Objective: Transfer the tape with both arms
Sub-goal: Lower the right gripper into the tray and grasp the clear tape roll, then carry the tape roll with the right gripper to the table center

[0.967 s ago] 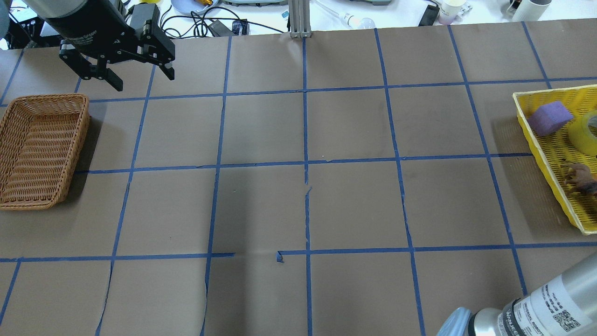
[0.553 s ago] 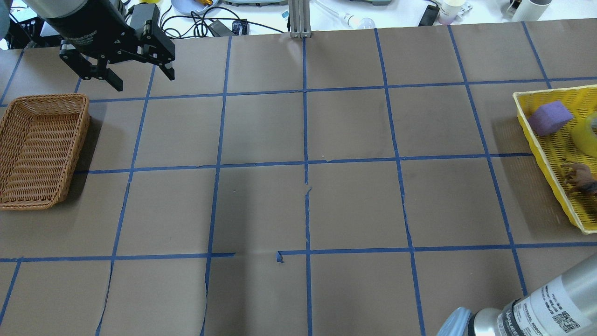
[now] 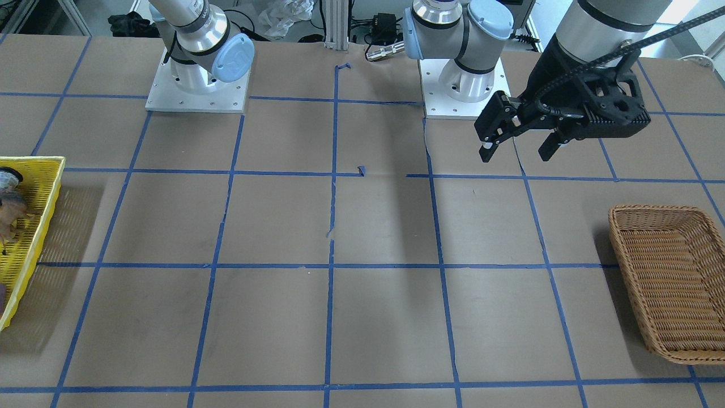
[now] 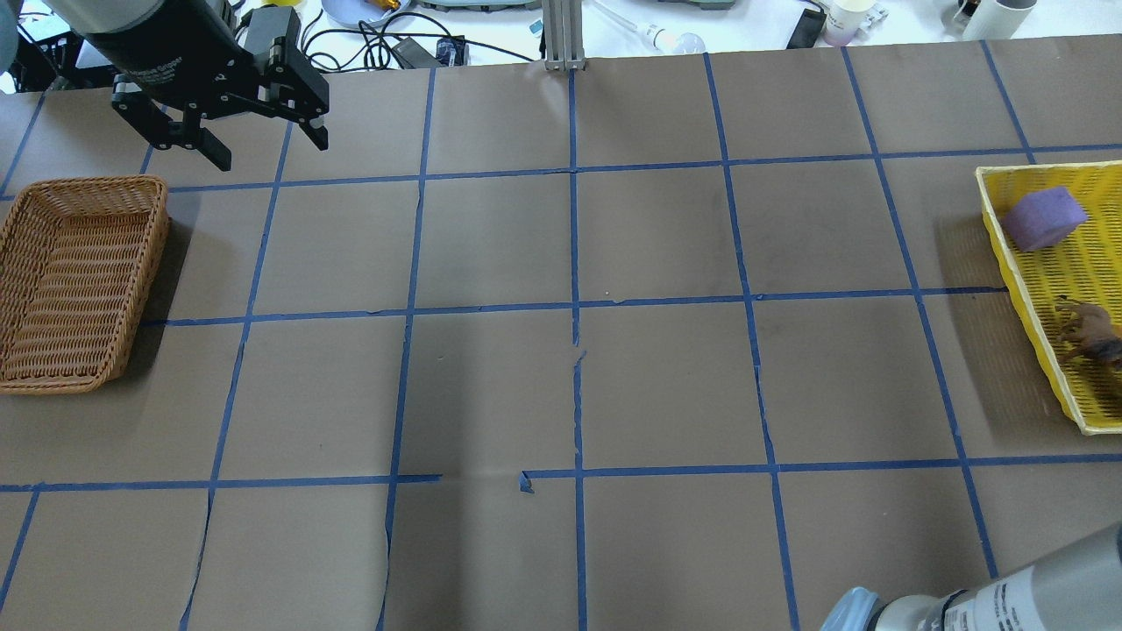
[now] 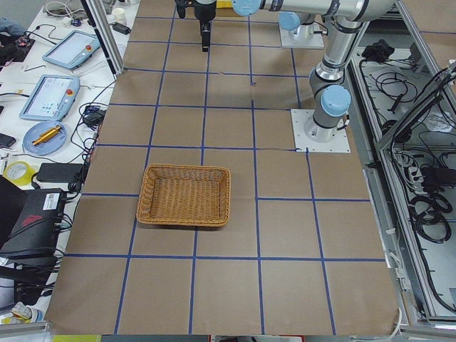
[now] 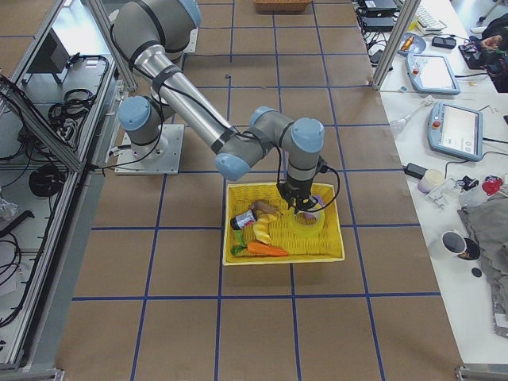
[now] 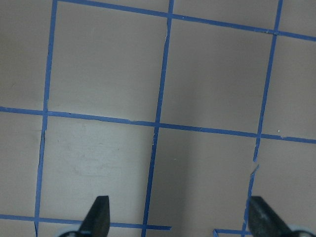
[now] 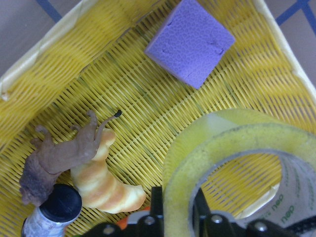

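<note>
While the right arm is lifting up out of a yellow basket (image 6: 282, 258) at its end of the counter (image 4: 657, 386), the right end effector (image 8: 177, 210) is pinching the wall of the tape (image 8: 217, 138), with one finger inside the ring and one outside. The roll is hanging clear of the mesh. In the basket are a purple foam block (image 8: 190, 42), a toy lion (image 8: 59, 155), a toy croissant (image 8: 106, 185) and a dark-capped bottle (image 8: 59, 205). Across the brown, blue-gridded counter, the left end effector (image 4: 270, 151) is hovering with its fingers spread wide and holding nothing, near the far corner of a wicker basket (image 4: 79, 280) and well apart from the tape.
</note>
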Tool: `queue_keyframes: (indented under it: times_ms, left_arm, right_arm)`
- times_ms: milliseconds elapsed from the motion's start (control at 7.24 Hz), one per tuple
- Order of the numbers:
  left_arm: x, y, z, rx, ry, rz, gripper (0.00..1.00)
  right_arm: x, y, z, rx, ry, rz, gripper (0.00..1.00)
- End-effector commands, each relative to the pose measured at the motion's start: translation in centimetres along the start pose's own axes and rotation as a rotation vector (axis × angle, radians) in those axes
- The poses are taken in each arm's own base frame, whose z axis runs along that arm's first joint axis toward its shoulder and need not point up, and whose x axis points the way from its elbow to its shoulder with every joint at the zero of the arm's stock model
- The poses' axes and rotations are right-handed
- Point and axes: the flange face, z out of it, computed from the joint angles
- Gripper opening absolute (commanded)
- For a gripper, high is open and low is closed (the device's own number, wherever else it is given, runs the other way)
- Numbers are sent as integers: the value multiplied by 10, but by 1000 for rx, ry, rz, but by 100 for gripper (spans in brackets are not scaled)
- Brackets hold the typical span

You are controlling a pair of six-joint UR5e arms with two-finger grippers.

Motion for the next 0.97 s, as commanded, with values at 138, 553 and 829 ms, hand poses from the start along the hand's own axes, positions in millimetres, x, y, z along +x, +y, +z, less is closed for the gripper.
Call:
queue_keyframes:
  times_ms: [138, 553, 829]
  left_arm:
    - [0, 0, 0, -1, 0, 0, 100]
    - [0, 0, 0, -1, 0, 0, 100]
    - [0, 0, 0, -1, 1, 0, 100]
  right_arm:
    - [-107, -129, -113, 97, -65, 488, 0]
    - [-274, -358, -106, 128, -111, 882, 0]
    - [-370, -444, -69, 127, -139, 1008, 0]
